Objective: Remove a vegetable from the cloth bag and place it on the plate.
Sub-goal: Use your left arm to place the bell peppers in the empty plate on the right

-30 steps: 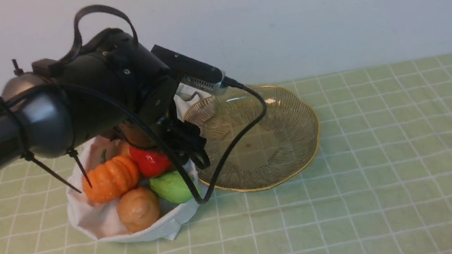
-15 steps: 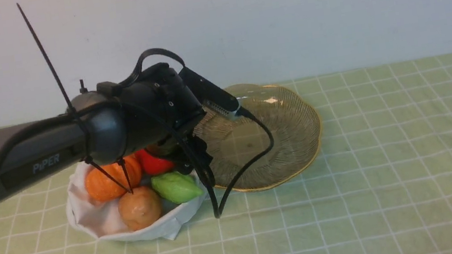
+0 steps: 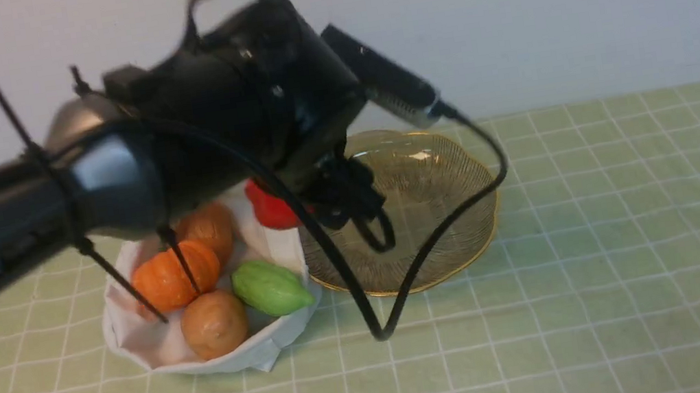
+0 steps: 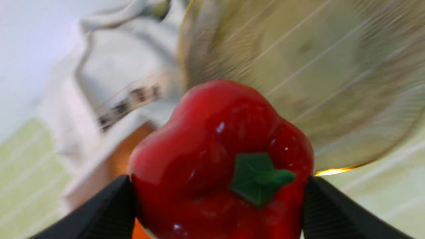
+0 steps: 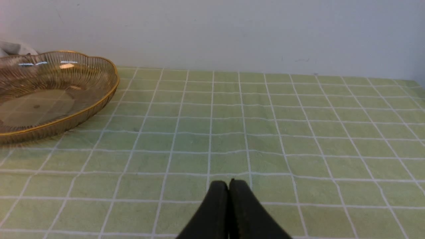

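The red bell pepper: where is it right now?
In the left wrist view, the red bell pepper sits clamped between the left arm's jaws, raised near the amber glass plate.

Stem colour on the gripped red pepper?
Dark green stem; shows best in the left wrist view.

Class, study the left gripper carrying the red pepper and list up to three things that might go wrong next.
The left gripper pinches the glossy red pepper by its rounded sides, so it might slip.
Released near the gold rim of the plate, the pepper could roll off.
The dangling cable might snag that rim.
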Tool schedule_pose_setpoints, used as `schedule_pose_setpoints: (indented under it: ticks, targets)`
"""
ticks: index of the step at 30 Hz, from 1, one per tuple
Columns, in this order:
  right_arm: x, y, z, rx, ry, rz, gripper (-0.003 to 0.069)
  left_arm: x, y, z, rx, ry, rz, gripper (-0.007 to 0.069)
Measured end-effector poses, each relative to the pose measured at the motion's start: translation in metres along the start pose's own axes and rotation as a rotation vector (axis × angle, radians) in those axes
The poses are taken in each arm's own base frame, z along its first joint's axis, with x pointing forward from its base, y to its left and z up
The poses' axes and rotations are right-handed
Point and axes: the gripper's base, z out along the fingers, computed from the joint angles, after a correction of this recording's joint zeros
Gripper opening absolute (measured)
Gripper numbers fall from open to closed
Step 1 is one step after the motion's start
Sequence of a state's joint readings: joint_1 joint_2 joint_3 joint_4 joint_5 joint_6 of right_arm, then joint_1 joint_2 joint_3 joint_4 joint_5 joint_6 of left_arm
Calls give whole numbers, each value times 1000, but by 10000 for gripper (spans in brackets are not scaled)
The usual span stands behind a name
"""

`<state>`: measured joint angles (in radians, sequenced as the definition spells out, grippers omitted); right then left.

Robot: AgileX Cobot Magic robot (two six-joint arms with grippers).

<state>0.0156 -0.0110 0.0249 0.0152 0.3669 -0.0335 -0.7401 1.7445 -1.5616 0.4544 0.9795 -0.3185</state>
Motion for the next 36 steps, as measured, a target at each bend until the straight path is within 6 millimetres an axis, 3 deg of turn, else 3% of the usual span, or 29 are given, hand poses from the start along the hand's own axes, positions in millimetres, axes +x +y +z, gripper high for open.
schedule_pose_setpoints:
  ticks: [5,9,10,11,16,17,24,31,36]
  targets:
    - [0,0,0,0,0,0,-15,-12,-17,0,179,-96,-78,584]
    - [0,0,0,0,0,0,-15,-24,-39,37,252,-195,-88,584]
    - [0,0,0,0,0,0,-15,-23,-41,42,252,-193,-85,584]
    - [0,0,0,0,0,0,-15,-24,-50,64,259,-214,-83,584]
    - [0,0,0,0,0,0,-15,-24,-64,99,278,-249,-137,584]
    - [0,0,0,0,0,0,-15,-22,-67,115,283,-250,-183,584]
    - [0,0,0,0,0,0,-15,-14,-51,160,287,-217,-467,584]
    - [0,0,0,0,0,0,-15,-11,-41,168,275,-198,-546,638]
    - [0,0,0,0,0,0,-15,-16,-37,157,277,-219,-551,658]
